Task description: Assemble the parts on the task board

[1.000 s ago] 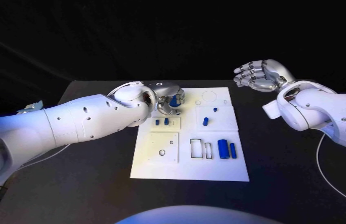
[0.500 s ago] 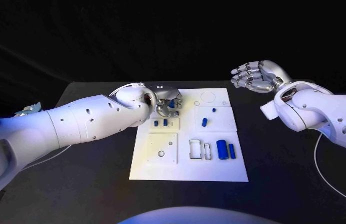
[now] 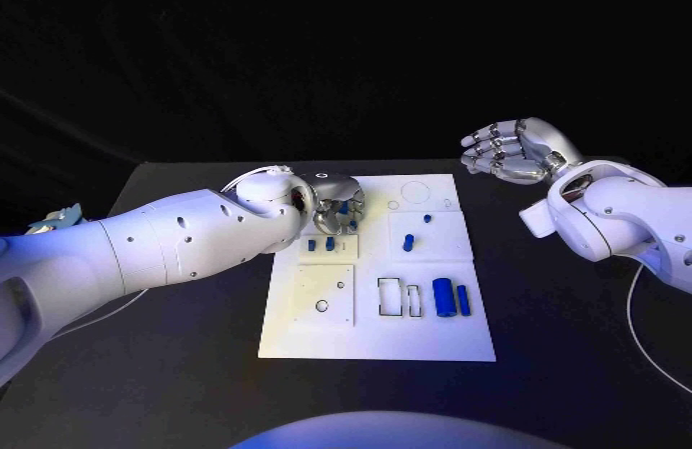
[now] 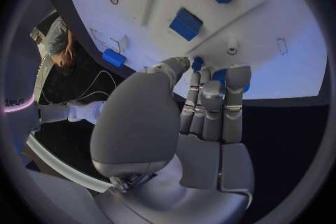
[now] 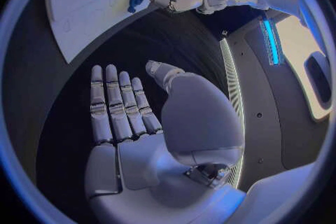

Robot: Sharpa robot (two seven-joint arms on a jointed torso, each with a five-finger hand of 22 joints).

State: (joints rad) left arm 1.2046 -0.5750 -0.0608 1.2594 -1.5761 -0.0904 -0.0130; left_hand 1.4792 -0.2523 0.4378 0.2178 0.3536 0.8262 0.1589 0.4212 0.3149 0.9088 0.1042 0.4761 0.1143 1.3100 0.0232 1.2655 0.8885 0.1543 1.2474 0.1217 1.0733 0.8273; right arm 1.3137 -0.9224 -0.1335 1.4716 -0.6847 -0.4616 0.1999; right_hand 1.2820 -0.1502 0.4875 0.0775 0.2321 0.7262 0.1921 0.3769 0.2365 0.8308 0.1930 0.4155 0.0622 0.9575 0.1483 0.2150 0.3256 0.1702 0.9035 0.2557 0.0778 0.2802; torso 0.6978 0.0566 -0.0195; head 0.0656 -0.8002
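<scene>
On the board (image 3: 378, 341), two long blue parts (image 3: 451, 298) lie nearest, lengthwise front to back. Farther back, the left hand (image 3: 336, 207) is beside a small blue part (image 4: 198, 62), just above the board's far-left corner. The right hand (image 3: 516, 151) hovers open, well clear.

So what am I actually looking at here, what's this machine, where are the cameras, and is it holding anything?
It is a robot with two white arms ending in silver hands, at a black table. One picture looks down from its head; the two round ones come from cameras at each wrist. On the table lies a white task board with small blue parts on it. The left hand is over the board's far left corner, and its wrist camera shows a small blue part on the board just beyond its fingertips. The right hand hangs off to the side, fingers apart, holding nothing.
</scene>
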